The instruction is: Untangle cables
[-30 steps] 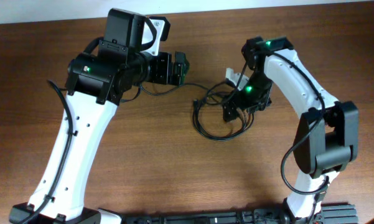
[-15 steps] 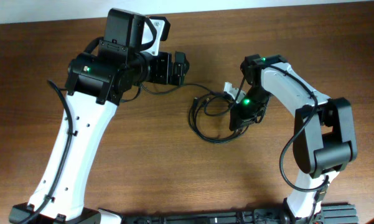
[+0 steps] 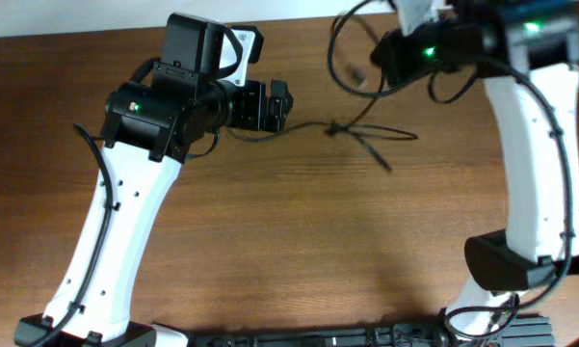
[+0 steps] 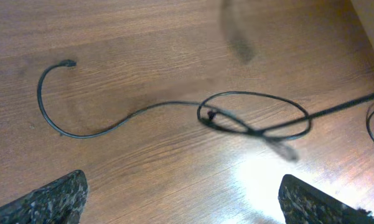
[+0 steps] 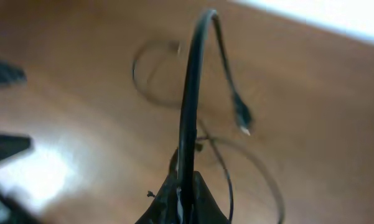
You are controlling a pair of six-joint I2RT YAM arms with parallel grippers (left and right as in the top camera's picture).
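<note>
Thin black cables [image 3: 366, 133] trail across the wooden table, with a small knot [image 3: 335, 128] in the middle. My right gripper [image 3: 383, 60] is raised high above the back of the table, shut on one cable that arches up in a loop [image 3: 339, 48]. In the right wrist view that cable [image 5: 191, 93] runs up out of the shut gripper [image 5: 183, 202], and a plug end [image 5: 241, 118] dangles beside it. My left gripper [image 3: 275, 104] stands open above the table left of the knot. Its view shows a cable loop [image 4: 255, 115] and a plug end [image 4: 67, 63] beyond its open gripper [image 4: 187, 211], touching nothing.
A pale wall or table edge [image 3: 299, 10] runs along the back. The white left arm [image 3: 125, 222] crosses the left half of the table, and the right arm [image 3: 539, 164] stands at the right. A black rail [image 3: 366, 337] lies along the front edge.
My right gripper shut on a cable in the tangle and rose fast toward the back, dragging the coil out into long strands. The left arm has not moved.
</note>
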